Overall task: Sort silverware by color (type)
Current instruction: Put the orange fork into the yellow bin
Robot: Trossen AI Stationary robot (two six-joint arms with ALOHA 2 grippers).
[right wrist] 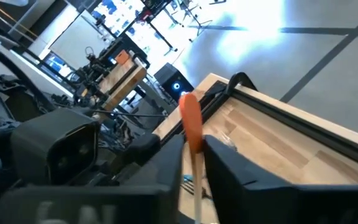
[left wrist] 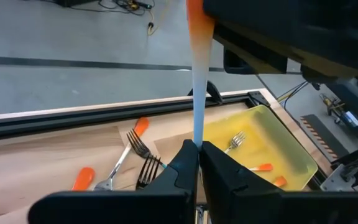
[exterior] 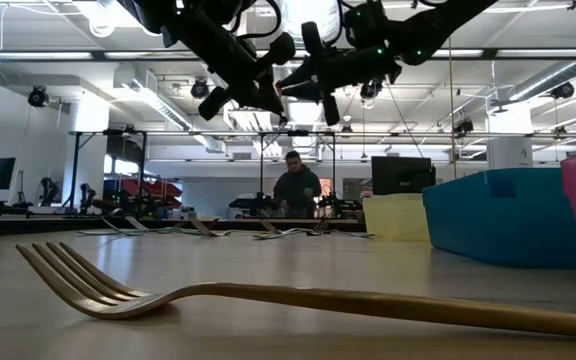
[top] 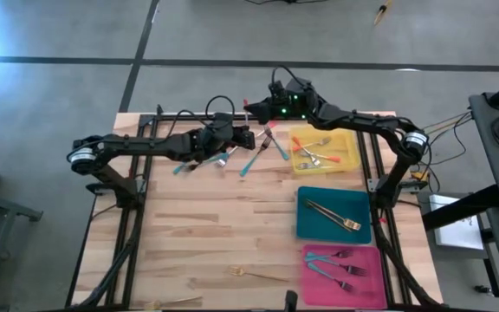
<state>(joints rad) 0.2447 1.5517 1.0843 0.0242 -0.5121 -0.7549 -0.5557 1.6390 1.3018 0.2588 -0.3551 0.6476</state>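
Two grippers are met above the table's far edge: an orange-handled utensil [left wrist: 197, 81] is pinched in the left gripper [left wrist: 199, 155] and also clamped by the right gripper [right wrist: 191, 155]. One grip should be loosened only once the other is judged firm, then the yellow tray [top: 351, 149] approached.

You are in a robotics lab: concrete floor [top: 50, 35], a monitor [exterior: 402, 175], and a person [exterior: 295, 188] at benches behind your counter [top: 215, 234].
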